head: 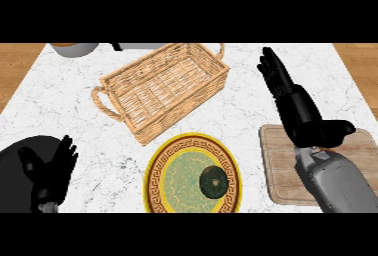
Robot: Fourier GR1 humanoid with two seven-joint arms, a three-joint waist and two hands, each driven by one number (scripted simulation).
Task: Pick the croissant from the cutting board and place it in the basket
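Stretching flat-fingered at frame right, the right hand [295, 102] hovers above the cutting board [284, 172]; left hand [48, 172] rests released lower left.

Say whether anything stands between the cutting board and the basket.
Nothing visible: bare counter separates board and basket. The plate lies off that line, nearer the view's lower edge. No croissant shows.

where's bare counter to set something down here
Bare marble lies left of the basket, above the resting left hand, and between the basket and the right hand. It is crowded below: the plate sits close under the basket, and the right forearm covers much of the cutting board.
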